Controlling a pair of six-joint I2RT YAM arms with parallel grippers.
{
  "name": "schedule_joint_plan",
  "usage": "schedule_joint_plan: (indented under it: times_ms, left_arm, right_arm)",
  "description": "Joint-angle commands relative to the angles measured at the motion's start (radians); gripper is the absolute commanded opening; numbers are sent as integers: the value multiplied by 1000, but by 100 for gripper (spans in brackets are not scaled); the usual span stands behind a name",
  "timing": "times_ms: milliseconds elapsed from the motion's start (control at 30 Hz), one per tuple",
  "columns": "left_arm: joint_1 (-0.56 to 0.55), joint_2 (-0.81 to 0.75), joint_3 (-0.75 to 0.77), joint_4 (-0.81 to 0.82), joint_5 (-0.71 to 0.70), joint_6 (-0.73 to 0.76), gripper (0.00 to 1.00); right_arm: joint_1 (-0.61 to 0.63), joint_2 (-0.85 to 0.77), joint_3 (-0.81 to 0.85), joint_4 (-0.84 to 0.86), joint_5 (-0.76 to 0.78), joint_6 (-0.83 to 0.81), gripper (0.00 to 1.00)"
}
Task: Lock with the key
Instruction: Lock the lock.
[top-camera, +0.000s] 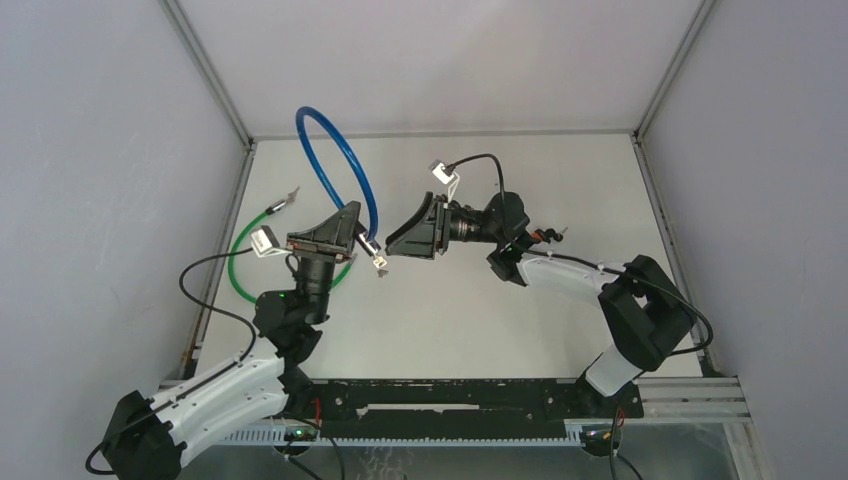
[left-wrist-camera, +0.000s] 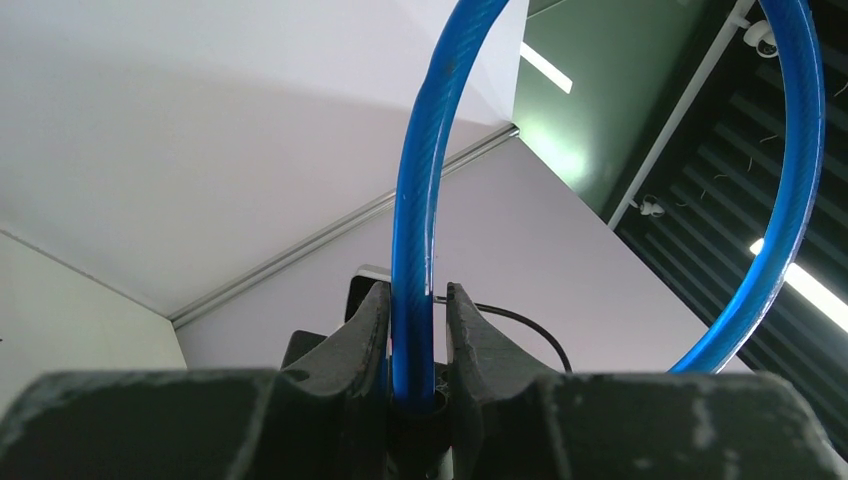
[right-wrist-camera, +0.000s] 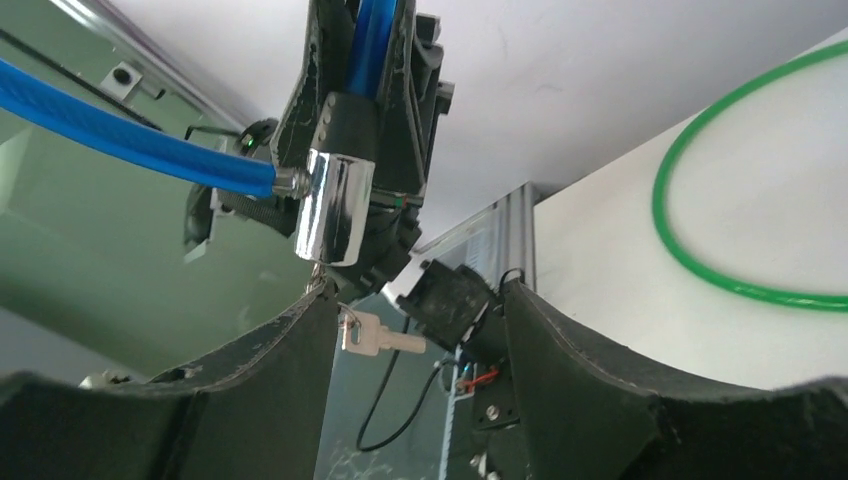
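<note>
My left gripper (top-camera: 352, 228) is raised above the table and shut on the blue cable lock (top-camera: 331, 160); in the left wrist view the blue cable (left-wrist-camera: 415, 240) runs up between its fingers (left-wrist-camera: 365, 330). In the right wrist view the lock's chrome cylinder (right-wrist-camera: 335, 205) hangs below those fingers. A small silver key (right-wrist-camera: 380, 338) dangles from a ring under the cylinder. My right gripper (right-wrist-camera: 418, 292) is open, and the key hangs just beyond its fingertips, close to the left one. From above, the right gripper (top-camera: 396, 241) faces the lock's lower end (top-camera: 378, 262).
A green cable loop (top-camera: 240, 272) lies on the white table (top-camera: 520, 330) at the left, behind my left arm, with its metal end (top-camera: 287, 200) near the left wall. Grey walls enclose the table on three sides.
</note>
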Motion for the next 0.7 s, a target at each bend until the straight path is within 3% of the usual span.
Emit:
schedule_joint_plan:
  times_ms: [0, 367, 667]
  left_arm:
    - [5, -24, -14, 43, 19, 20, 0]
    - [5, -19, -19, 40, 54, 28, 0]
    - [4, 9, 1, 32, 72, 22, 0]
  right_arm:
    - [7, 2, 62, 73, -108, 59, 68]
    - [-17, 20, 143, -37, -184, 58, 69]
    - [-1, 33, 199, -139, -227, 48, 60]
